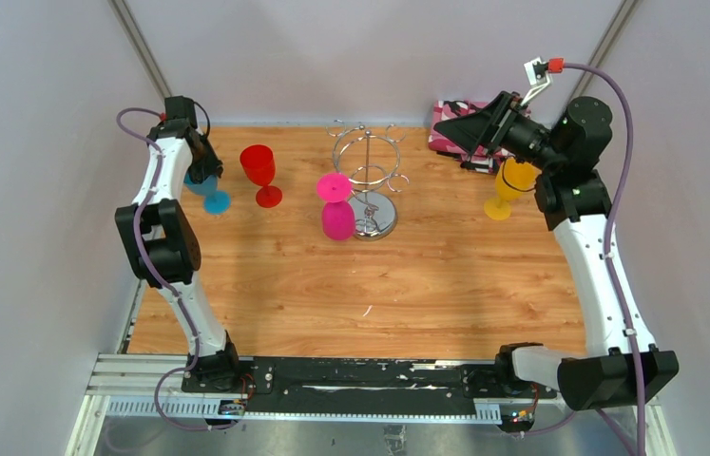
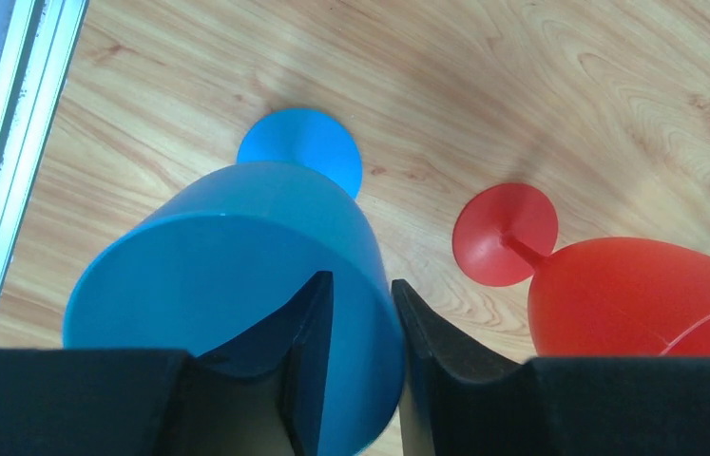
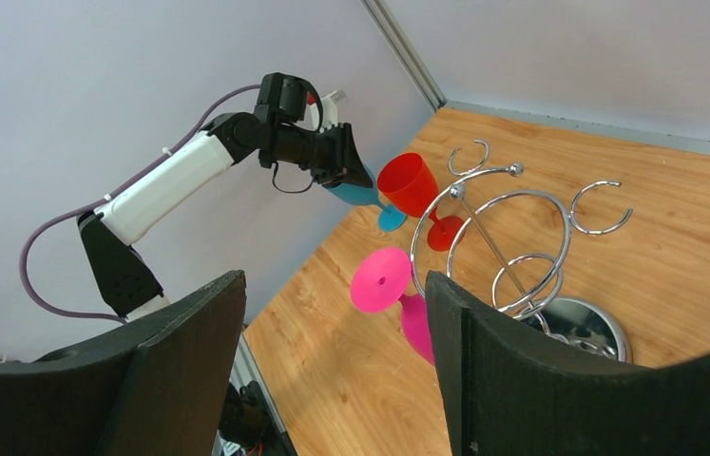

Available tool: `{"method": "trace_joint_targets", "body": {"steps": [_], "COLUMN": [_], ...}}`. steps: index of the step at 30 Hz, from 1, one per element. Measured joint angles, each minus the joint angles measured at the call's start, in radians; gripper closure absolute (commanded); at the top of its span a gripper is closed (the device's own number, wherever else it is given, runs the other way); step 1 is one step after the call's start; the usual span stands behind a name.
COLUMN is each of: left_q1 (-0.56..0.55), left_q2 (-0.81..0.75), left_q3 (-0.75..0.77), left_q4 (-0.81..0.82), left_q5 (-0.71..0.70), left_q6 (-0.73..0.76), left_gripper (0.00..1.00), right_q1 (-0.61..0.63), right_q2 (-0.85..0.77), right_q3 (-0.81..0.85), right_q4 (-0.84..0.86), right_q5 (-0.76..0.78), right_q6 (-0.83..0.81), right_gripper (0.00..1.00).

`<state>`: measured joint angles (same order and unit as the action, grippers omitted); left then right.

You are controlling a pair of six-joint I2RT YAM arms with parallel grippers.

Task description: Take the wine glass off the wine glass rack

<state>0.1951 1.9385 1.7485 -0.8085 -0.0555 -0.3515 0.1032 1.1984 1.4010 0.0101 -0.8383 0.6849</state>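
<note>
On the middle of the bench [image 1: 379, 304], the pink glass [image 1: 337, 220] hangs upside down, foot up, at the left side of the rack [image 1: 370, 176]. Farther left, the left pincer [image 2: 362, 281] loosely straddles the wall of the blue glass [image 2: 227, 247], one finger inside; the red glass [image 1: 260, 171] stands beside. Far right, the right pincer [image 3: 334, 277] is spread wide, grasping nothing, near the yellow glass [image 1: 512, 180].

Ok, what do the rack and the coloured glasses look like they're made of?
The wine glass rack looks like chromed steel wire, with mirror-bright rods and a reflective round base. The blue glass, red glass and pink glass look like moulded plastic rather than real glass, given their saturated solid colour and soft satin highlights. That is a guess from the look alone.
</note>
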Motion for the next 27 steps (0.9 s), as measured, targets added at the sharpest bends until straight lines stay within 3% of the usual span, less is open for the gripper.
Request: {"method": "trace_joint_targets", "body": {"steps": [11, 27], "left_q1": [0.000, -0.066], "left_q2": [-0.034, -0.365], "left_q3": [-0.035, -0.066], "left_q4": [0.038, 0.105], "left_q5": [-0.024, -0.082], "left_q6": [0.000, 0.016], "left_gripper": [0.63, 0.59], "right_q1": [-0.002, -0.002], "right_q2": [0.015, 0.018], "right_q3": [-0.012, -0.052], "right_q4": [0.044, 0.064], "right_q5": [-0.010, -0.010], "right_q6": [0.027, 0.035], "right_gripper": [0.26, 0.26]}}
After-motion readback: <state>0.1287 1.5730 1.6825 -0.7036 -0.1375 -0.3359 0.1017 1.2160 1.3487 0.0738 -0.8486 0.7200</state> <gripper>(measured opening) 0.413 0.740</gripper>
